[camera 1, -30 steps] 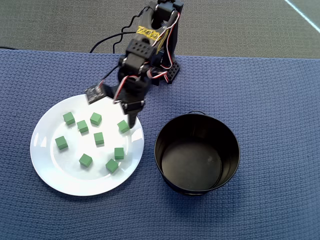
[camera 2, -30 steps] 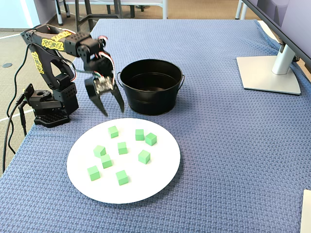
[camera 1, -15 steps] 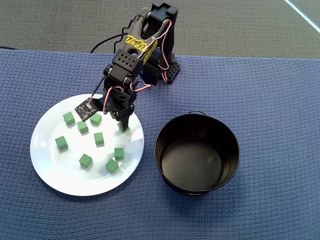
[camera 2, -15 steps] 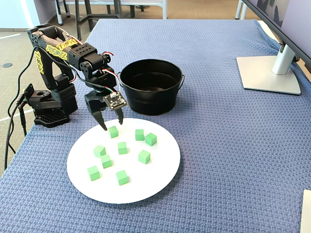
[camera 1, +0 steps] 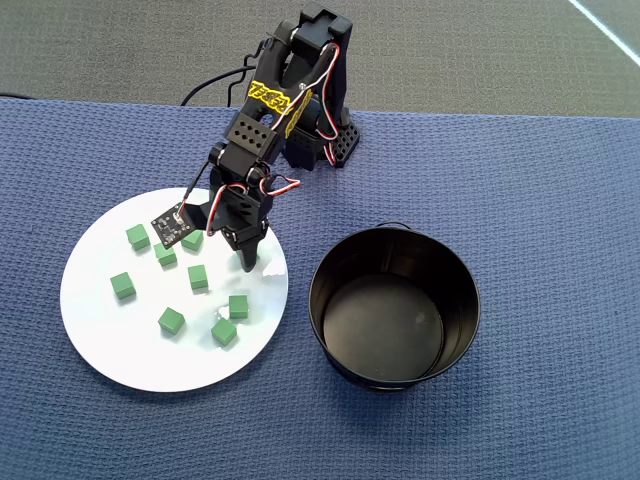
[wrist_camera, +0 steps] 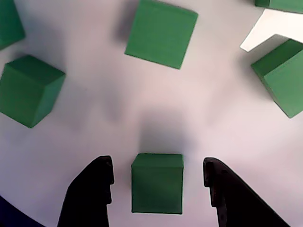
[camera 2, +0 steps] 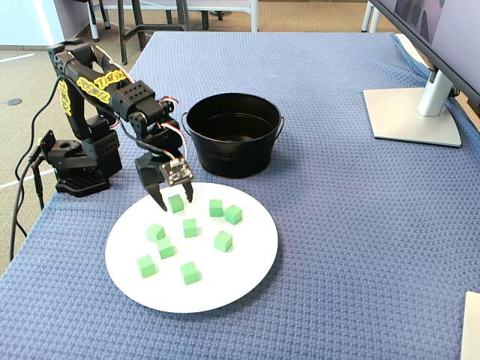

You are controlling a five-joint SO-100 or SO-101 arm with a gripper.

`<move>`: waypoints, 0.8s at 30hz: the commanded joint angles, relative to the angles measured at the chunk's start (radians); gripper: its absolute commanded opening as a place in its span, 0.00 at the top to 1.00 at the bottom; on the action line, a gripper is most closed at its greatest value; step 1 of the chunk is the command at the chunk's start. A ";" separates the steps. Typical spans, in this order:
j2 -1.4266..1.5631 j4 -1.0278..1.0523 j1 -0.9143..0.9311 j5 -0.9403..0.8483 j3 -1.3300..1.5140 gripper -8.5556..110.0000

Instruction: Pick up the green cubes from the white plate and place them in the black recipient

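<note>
1. Your black two-finger end effector (wrist_camera: 158,177) is standing spread apart over the large round glossy white plate (camera 2: 225,285), with one small matte bright-green cube (wrist_camera: 156,183) sitting between its fingers (wrist_camera: 90,194); the wrist view is showing a gap on each side of that cube, so nothing is being gripped

2. In the fixed view your end effector (camera 2: 174,198) is straddling the cube (camera 2: 176,203) nearest the arm's base, at the plate's far-left part

3. The other green cubes (camera 2: 223,241) are lying scattered and apart on the plate; the fixed view is showing nine in all, while in the overhead view the arm is hiding the straddled one

4. The round black metal pot (camera 1: 394,305) with tall straight walls is standing just beside the plate (camera 1: 100,340), to its right in the overhead view, and no cube is showing inside it

5. Both are resting on the blue woven cloth (camera 2: 360,247) that is covering your counter

6. A monitor's silver stand (camera 2: 412,112) is sitting well apart at the fixed view's right
</note>
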 commanded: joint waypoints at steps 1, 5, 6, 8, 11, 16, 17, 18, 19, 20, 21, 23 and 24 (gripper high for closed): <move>0.015 -0.017 -0.025 0.021 0.009 0.80; 0.018 0.002 -0.032 0.012 0.012 0.80; 0.018 0.002 -0.032 0.005 0.015 0.80; 0.020 -0.009 -0.032 -0.002 0.020 0.81; 0.017 -0.015 -0.029 -0.003 0.020 0.82; 0.009 -0.035 -0.029 0.029 0.012 0.93; 0.009 -0.035 -0.028 0.035 0.008 0.93; 0.008 -0.035 -0.028 0.046 0.003 0.93; 0.008 -0.035 -0.028 0.074 -0.006 0.93; 0.012 -0.018 -0.031 0.107 -0.023 0.93; 0.018 0.012 -0.035 0.144 -0.052 0.93; 0.043 0.101 -0.041 0.238 -0.140 0.93; 0.057 0.149 -0.043 0.291 -0.193 0.93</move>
